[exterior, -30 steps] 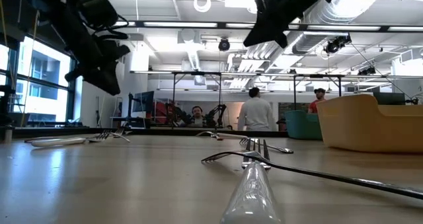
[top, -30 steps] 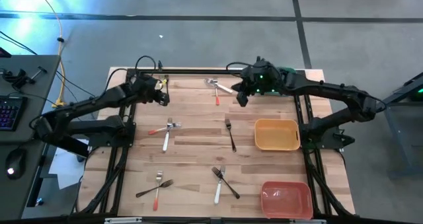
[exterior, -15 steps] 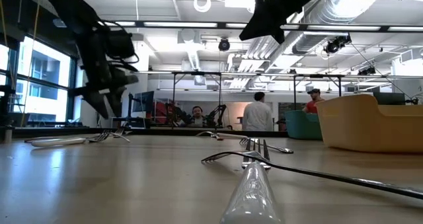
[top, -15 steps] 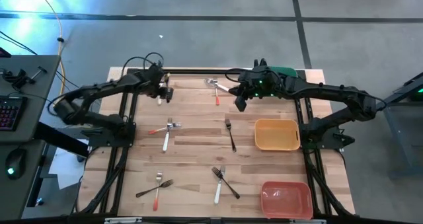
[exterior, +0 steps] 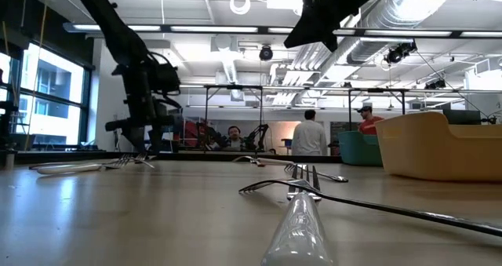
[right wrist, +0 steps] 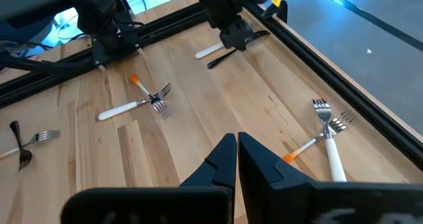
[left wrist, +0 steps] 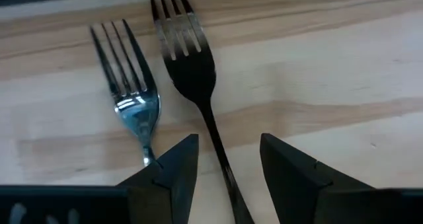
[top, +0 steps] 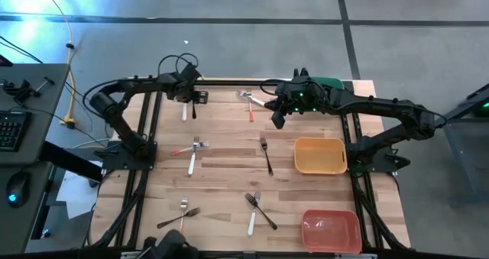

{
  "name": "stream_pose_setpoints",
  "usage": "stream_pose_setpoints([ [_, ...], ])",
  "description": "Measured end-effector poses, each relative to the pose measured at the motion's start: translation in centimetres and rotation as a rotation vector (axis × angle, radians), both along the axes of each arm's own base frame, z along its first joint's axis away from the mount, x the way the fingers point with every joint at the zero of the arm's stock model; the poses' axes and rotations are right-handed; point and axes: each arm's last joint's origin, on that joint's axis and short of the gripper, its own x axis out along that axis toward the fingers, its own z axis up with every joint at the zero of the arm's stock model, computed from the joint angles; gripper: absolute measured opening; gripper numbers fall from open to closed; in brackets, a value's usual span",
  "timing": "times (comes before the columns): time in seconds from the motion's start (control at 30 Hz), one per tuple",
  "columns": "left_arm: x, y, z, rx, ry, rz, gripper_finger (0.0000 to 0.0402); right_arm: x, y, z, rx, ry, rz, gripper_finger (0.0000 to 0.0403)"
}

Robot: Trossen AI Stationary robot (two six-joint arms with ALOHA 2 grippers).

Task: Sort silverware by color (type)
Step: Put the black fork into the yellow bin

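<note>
Silverware lies scattered over the wooden table [top: 221,175]. At the far left corner, a white-handled fork [left wrist: 132,98] and a black-handled fork [left wrist: 192,72] lie side by side, flat on the wood. My left gripper [left wrist: 228,141] is open and low over them [top: 195,98], one finger on each side of the black fork's thin neck; whether they touch it cannot be told. My right gripper [right wrist: 236,139] is shut and hovers above the far middle [top: 279,118], beside a white and orange pair [top: 250,100].
Other forks: an orange and white pair [top: 191,148], a black one [top: 266,154], a pair near left [top: 183,212], a white and black pair [top: 256,209]. A yellow-orange bin [top: 320,167] and a red bin [top: 331,240] stand on the right. People show in the room beyond.
My left arm has swung toward the far edge and come down from well above the table to just over the two forks at the far left corner, its gripper turning to point down. My right gripper has hardly moved.
</note>
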Motion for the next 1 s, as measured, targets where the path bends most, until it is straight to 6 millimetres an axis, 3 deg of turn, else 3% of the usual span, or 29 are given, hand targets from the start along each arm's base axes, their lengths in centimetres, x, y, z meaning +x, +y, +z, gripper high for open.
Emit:
stream_pose_setpoints([
  [0.23, 0.3, 0.5, -1.1, -0.022, 0.011, -0.019, 0.0126, 0.0, 0.1, 0.0, -0.003, 0.001, 0.007, 0.0000],
  [0.47, 0.8, 0.2, -1.1, -0.014, 0.029, -0.137, 0.0023, 0.1, 0.6, -0.1, 0.002, 0.014, 0.029, 0.0000],
  [0.57, 1.1, -0.3, -0.8, -0.016, -0.008, -0.181, 0.0009, 0.2, 0.9, -0.1, 0.002, 0.014, 0.039, 0.0000],
  [0.83, 1.2, -2.2, 2.3, 0.078, -0.423, -0.230, 0.0003, 0.6, 2.2, -0.1, 0.069, -0.005, 0.042, 0.0000],
  [1.0, 1.8, -5.0, 5.5, 0.215, -0.793, -0.356, 0.0002, 2.7, 3.7, -0.2, 0.142, -0.131, 0.042, 0.0001],
])
